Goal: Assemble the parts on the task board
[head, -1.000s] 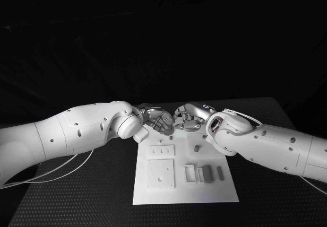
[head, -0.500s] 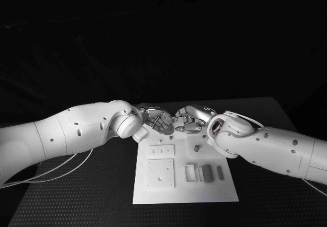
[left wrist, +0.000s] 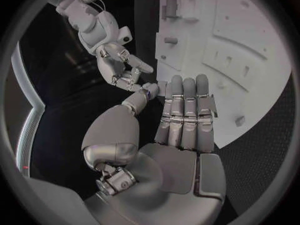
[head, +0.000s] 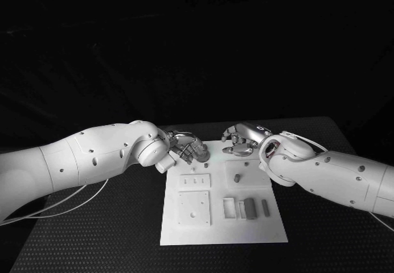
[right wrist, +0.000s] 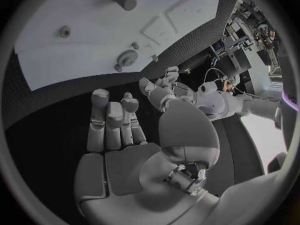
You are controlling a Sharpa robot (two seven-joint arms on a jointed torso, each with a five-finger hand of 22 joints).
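Our left hand, nearly closed, and empty right hand, fingers loosely apart, hover at the task board top edge. Our right wrist view reveals a small round part that our head view hides. No writing is legible.

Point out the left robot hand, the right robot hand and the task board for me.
Left robot hand point(head: 187, 148), head view, on its fingers.
Right robot hand point(head: 241, 140), head view, on its back.
Task board point(head: 221, 230), head view, bare near edge.
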